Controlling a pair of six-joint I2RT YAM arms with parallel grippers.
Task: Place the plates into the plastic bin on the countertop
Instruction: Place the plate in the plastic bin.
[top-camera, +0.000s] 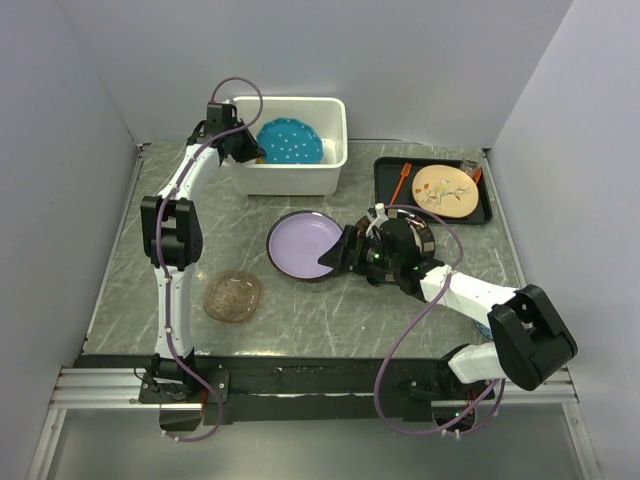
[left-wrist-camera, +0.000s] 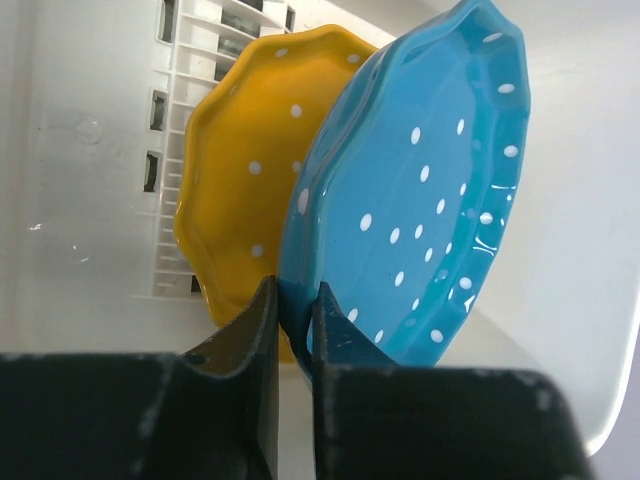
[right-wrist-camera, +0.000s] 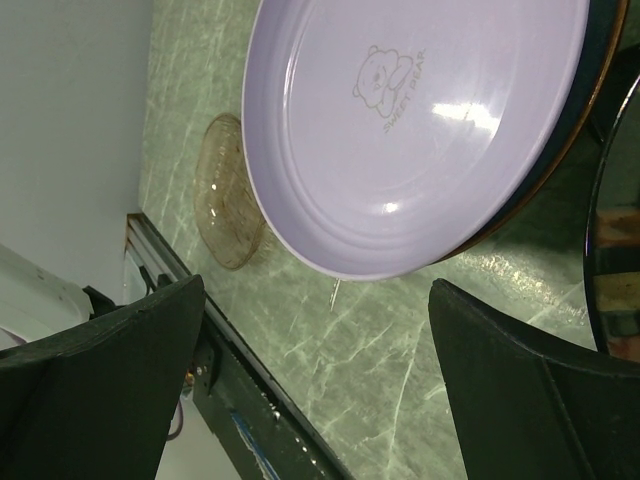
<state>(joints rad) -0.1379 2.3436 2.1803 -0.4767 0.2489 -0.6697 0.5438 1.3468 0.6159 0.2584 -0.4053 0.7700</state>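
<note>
Left wrist view: the left end effector (left-wrist-camera: 295, 300) is clenched on the near rim of the teal plate (left-wrist-camera: 420, 200), 1 finger on each face, holding it tilted inside the bin (left-wrist-camera: 80, 180). The plate overlaps the orange plate (left-wrist-camera: 245, 170), which lies beyond it against the slotted base; whether the 2 touch I cannot tell. I judge the rim pinch is chosen so the teal plate can settle onto the orange one without fingers caught beneath. Letting go looks like the step in hand.

In the top view the bin sits at 12 o'clock on the surface (top-camera: 300, 320). The lavender plate (top-camera: 305, 245) lies flat at the centre, resting on a dark-rimmed plate (right-wrist-camera: 560, 150). The right end effector (top-camera: 335, 258) is released, jaws spread wide, low at that stack's 4 o'clock edge, presumably lined up to straddle a rim. The amber plate (top-camera: 232, 296) lies at 8 o'clock, well apart.
</note>
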